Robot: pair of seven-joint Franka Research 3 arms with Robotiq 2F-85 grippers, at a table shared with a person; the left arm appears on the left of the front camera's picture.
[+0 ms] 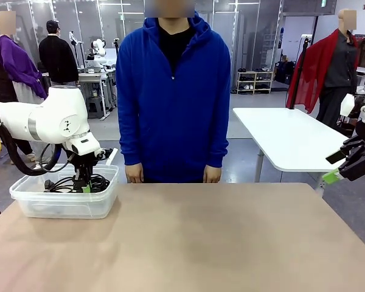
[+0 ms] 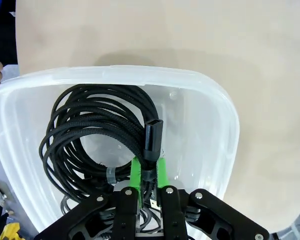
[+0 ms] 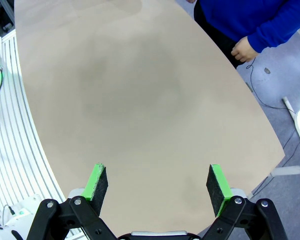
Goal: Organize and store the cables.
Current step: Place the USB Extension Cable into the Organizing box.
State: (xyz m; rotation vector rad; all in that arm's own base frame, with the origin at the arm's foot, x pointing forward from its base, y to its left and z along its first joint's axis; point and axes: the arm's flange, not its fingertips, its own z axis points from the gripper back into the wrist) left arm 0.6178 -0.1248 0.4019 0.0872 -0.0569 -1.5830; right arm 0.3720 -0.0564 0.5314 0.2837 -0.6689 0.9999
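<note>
Front: left gripper [image 1: 82,182] sunk into clear bin [image 1: 24,204] at table's left edge, delivering coiled cables [image 1: 97,181].

Left wrist: pads narrowly parted around cable [image 2: 97,132], grip uncertain, likely releasing.

Right wrist: right gripper [image 3: 157,185] wide, empty, parked above bare table [image 3: 140,100].

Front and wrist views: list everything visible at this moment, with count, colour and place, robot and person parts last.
Cables: at least one coil, black, inside the bin; exact count unclear.
Bin: one, clear plastic, on the table's left side.
Table: one, tan, between the robot and the person.
Left gripper: black with green pads, down in the bin, jaws narrow around a cable; grip uncertain.
Right gripper: black with green pads, open, above the table's right edge.
Person: one, blue hooded top, standing at the far side.
</note>
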